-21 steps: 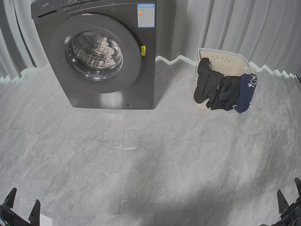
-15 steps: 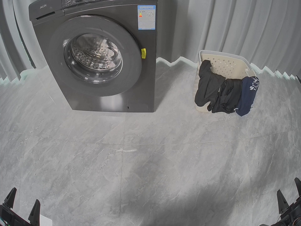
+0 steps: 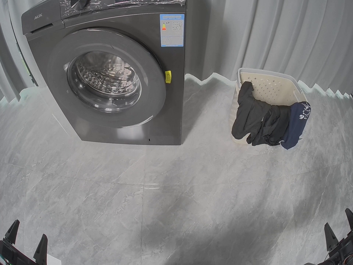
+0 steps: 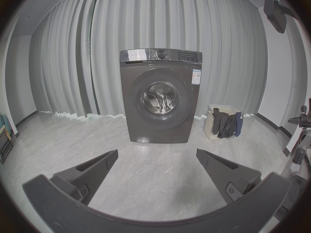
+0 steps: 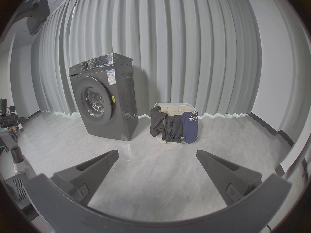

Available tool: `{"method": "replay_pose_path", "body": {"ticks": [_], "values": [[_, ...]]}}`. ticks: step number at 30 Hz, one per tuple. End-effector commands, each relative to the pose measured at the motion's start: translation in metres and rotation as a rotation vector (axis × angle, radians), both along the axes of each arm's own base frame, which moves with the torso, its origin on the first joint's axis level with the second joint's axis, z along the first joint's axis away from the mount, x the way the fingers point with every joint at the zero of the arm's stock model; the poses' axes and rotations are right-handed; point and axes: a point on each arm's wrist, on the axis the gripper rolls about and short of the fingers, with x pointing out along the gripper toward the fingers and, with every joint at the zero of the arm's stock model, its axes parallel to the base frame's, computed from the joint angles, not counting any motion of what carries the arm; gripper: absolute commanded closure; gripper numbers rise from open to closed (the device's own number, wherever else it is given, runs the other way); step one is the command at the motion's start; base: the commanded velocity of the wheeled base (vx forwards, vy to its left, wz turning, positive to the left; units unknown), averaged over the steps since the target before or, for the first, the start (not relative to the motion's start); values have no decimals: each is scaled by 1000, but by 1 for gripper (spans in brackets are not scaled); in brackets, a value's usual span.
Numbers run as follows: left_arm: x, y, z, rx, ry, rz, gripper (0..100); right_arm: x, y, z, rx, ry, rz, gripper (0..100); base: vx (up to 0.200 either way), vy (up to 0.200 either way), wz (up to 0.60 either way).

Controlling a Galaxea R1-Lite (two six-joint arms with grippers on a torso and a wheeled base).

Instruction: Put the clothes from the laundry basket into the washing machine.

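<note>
Nearest us, our two claws hang low over the grey floor [image 3: 176,203], the left claw [image 4: 156,152] and the right claw [image 5: 157,152] each spread wide and holding nothing. Farther off stands one laundry basket [image 3: 272,89], with three clothes [image 3: 257,118] draped over its front rim: two black, one navy. To its left, one washing machine [image 3: 110,74] stands before the curtain [image 3: 275,26].

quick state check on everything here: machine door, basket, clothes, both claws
washing machine, door looks shut
laundry basket, upright on the floor
clothes, draped over the basket's front rim
left claw, open, empty
right claw, open, empty
</note>
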Motion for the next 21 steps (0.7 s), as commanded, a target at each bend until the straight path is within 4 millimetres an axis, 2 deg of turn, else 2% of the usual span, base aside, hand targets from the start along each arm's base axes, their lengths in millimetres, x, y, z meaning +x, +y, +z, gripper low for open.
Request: {"method": "replay_pose_path", "body": {"ticks": [1, 5, 12, 21], "values": [[0, 0, -5, 1, 1, 0, 0, 1, 0, -4, 0, 13, 1, 0, 0, 0, -600], [0, 0, -5, -1, 1, 1, 0, 1, 0, -4, 0, 12, -2, 0, 0, 0, -600], [0, 0, -5, -7, 1, 3, 0, 1, 0, -4, 0, 12, 0, 0, 0, 0, 0], [0, 0, -5, -7, 2, 3, 0, 1, 0, -4, 0, 13, 0, 0, 200, 0, 0]]}}
